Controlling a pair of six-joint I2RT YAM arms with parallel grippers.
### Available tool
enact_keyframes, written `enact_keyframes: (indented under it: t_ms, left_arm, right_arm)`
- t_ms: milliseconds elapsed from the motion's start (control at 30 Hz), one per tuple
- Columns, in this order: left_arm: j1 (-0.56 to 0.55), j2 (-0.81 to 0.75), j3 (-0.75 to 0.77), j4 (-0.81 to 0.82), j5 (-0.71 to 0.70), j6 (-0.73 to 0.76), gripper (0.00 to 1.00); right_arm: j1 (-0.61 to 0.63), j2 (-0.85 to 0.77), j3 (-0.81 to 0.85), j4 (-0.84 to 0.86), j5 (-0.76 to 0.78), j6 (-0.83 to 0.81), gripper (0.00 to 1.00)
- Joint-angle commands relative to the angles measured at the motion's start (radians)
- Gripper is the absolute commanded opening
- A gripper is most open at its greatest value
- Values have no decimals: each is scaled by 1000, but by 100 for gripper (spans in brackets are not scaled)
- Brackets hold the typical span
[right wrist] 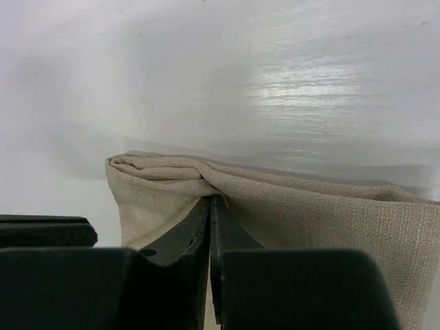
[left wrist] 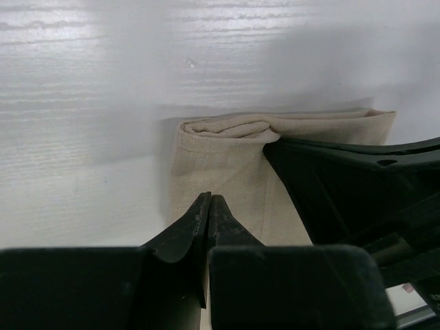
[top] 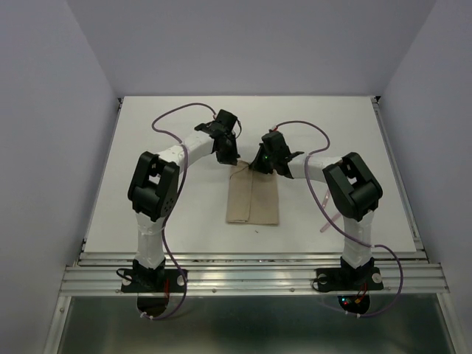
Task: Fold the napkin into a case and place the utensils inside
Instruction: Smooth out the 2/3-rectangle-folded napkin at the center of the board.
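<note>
**Right wrist.** The right gripper (right wrist: 210, 201) is seen closed. Its fingertips are pressed together on the folded edge of the napkin (right wrist: 309, 213), and the cloth is puckered and drawn in where the tips meet. The corner of the fold is seen just left of the tips, and the rest of the edge runs off to their right. Beyond the fold, the bare white table (right wrist: 275, 69) is seen.

**Left wrist.** The fingertips of the left gripper (left wrist: 210, 203) are drawn together to a thin slit directly over the napkin. Whether cloth is pinched between them cannot be told. Ahead of the tips the rolled, layered edge is seen. Just right of them a black finger (left wrist: 323, 172) of the right gripper is set against that edge.

**Overhead.** A thin pale pink sliver, taken for the utensils (top: 328, 223), is seen on the table. It lies well apart from both grippers, on the base side of the right gripper, and is partly hidden by the right arm (top: 350, 188). The napkin is laid as a narrow oblong between the arms, and both grippers are met at its far end.
</note>
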Motion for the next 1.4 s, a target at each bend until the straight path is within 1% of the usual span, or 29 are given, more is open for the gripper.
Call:
enact_keyframes:
  t_ms: [0,67,100,200,300,500,667,800,867,1067,1200,1367]
  left_arm:
    - [-7,-36,78,-42,-7,31,11]
    - [-7,-20,89,-45,-16,33,10]
    - [-7,-15,92,-42,-26,33,6]
    - [-7,17,113,-45,-30,34,1]
    - [-7,50,125,-43,-20,34,0]
    - [-7,88,109,21,42,22,0]
    - [-8,137,110,53,46,14,0]
    - [-10,117,73,78,54,8,0]
    - [-10,79,53,96,53,2,0]
    - [-10,8,43,119,34,-4,0]
    - [-10,39,72,104,59,8,0]
    - [-17,71,73,115,80,5,0]
  right_arm:
    - [-9,10,24,0,14,-33,7]
    - [-9,5,23,-1,11,-34,7]
    - [-9,4,23,0,11,-34,7]
    - [-9,-1,18,0,9,-36,7]
    - [-9,-4,17,0,8,-39,7]
    - [-9,2,18,0,9,-42,7]
    - [-9,9,21,0,-32,-54,7]
    - [-9,4,20,-9,-41,-70,7]
    - [-9,2,18,-11,-41,-76,7]
    - [-9,2,23,-15,-44,-79,7]
    - [-9,-7,27,-17,-44,-79,7]
    - [-9,-7,32,-23,-43,-79,7]
